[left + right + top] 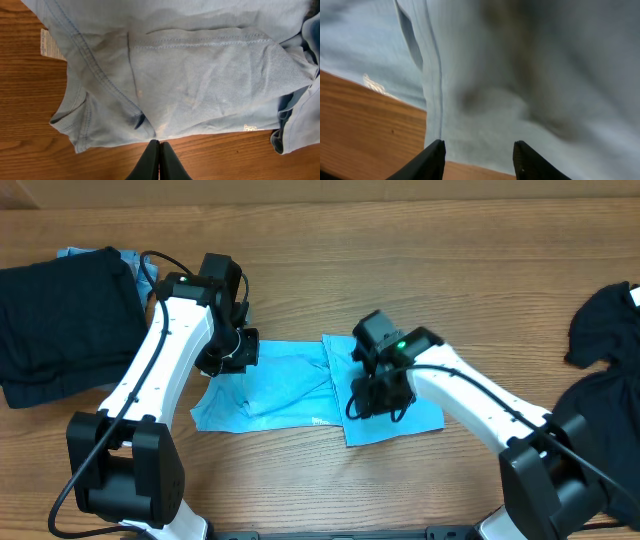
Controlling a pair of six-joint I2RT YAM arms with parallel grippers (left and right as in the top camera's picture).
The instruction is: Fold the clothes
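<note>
"Lying rumpled on the counter [400, 270], nearest the arms, is that the light blue T-shirt [280, 385]?"
"Yes. The left hand [159, 143] is pressed together at its left edge, pinching nothing; the right hand [479, 147] is spread over its right side."
"And farther out?"
"A black stack [65, 320] far left, atop a blue piece [75, 253]; more black garments [600, 340] far right."

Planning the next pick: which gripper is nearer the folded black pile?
Left. The left gripper sits right of the black pile, at the T-shirt's edge; the right gripper farther right, over it.
</note>
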